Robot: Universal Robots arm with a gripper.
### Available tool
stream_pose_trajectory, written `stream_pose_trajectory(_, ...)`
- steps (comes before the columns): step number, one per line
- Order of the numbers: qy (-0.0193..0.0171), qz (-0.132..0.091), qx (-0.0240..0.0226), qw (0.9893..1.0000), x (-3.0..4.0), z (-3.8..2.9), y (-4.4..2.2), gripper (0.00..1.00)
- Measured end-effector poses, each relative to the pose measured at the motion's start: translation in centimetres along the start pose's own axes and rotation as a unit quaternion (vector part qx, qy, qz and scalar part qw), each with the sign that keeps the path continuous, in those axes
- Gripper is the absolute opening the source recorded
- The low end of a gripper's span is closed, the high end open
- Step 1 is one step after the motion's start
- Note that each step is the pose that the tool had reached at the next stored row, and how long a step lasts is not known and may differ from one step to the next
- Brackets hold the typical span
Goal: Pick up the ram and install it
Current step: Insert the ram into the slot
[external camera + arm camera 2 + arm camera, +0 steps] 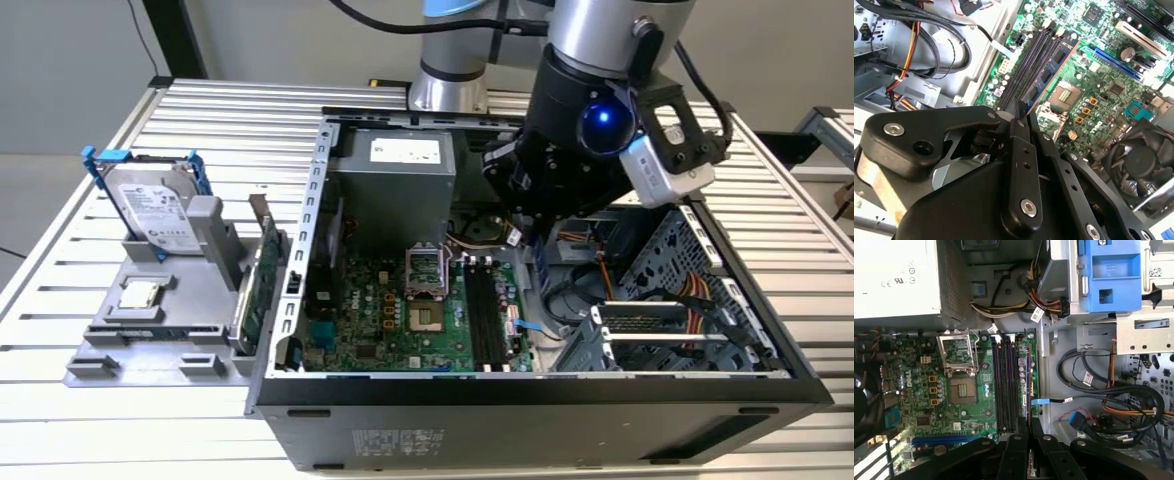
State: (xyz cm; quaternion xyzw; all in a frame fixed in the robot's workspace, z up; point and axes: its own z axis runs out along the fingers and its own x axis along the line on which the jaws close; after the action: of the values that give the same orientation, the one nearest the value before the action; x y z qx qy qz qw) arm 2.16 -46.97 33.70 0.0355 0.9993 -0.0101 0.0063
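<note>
Ram [1051, 67] sits edge-down between my closed fingers, in line with the memory slots [1006, 385] of the board [400, 310]. In the second wrist view it runs from my gripper [1021, 120] toward the upper right of the frame, a blue stick with black chips, parallel to the dark slots just beside it. I hold it near the middle, I think so that the long edge can meet a slot along its whole length. Whether it is already seated, I cannot tell. In the exterior view my gripper [534, 235] hangs inside the open case [534, 400], right of centre. The drive [150, 210] stands on the stand [147, 345] at the left, well apart.
</note>
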Motion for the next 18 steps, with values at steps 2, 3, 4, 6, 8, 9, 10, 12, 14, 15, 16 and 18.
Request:
stream_pose_trajectory(2, -0.0001, -0.004, -0.0001, 1.0000, 0.00, 0.37, 0.01, 0.00)
stream_pose_trajectory(3, -0.0001, -0.006, -0.0002, 1.0000, 0.01, 0.54, 0.01, 0.00)
stream_pose_trajectory(4, -0.0001, -0.006, -0.0001, 1.0000, 0.01, 0.74, 0.01, 0.00)
stream_pose_trajectory(6, -0.0002, -0.006, -0.0001, 1.0000, 0.01, 1.10, 0.02, 0.00)
stream_pose_trajectory(8, -0.0002, -0.006, -0.0002, 1.0000, 0.02, 1.45, 0.03, 0.00)
stream_pose_trajectory(9, -0.0002, -0.006, -0.0002, 1.0000, 0.02, 1.64, 0.03, 0.00)
stream_pose_trajectory(10, -0.0002, -0.006, -0.0002, 1.0000, 0.02, 1.78, 0.04, 0.00)
stream_pose_trajectory(12, -0.0001, -0.006, -0.0001, 1.0000, 0.01, 2.00, 0.04, 0.00)
stream_pose_trajectory(14, -0.0001, -0.006, -0.0001, 1.0000, 0.02, 2.29, 0.04, 0.00)
stream_pose_trajectory(15, -0.0001, -0.006, -0.0001, 1.0000, 0.02, 2.46, 0.05, 0.00)
stream_pose_trajectory(16, -0.0001, -0.006, -0.0001, 1.0000, 0.02, 2.62, 0.05, 0.00)
stream_pose_trajectory(18, -0.0001, -0.006, -0.0001, 1.0000, 0.03, 2.98, 0.06, 0.00)
